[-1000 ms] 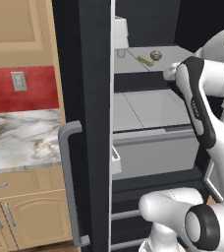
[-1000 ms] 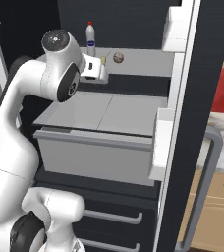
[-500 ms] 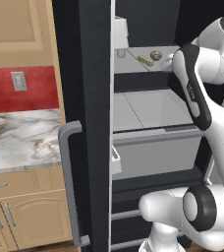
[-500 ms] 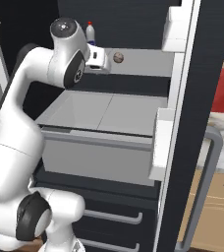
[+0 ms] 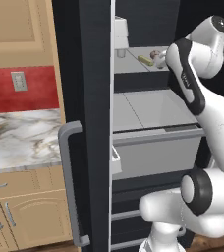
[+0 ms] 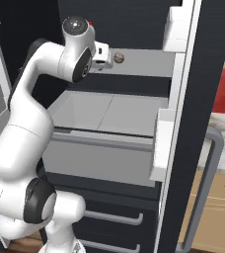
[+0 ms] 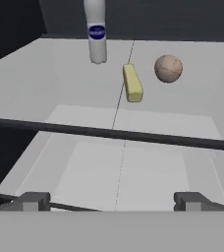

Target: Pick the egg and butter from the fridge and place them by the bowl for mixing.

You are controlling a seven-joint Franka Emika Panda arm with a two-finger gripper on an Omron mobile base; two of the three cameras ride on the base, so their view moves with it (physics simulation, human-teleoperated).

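Here the gripper [image 7: 112,201], fingers spread wide, faces the fridge [image 5: 92,98] shelf.

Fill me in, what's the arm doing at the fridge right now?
The arm is reaching into the open fridge toward its upper shelf. The gripper is open and empty, short of the shelf. On that shelf the butter lies beside the egg, with a white bottle standing on the butter's other side. Neither item has been picked yet.
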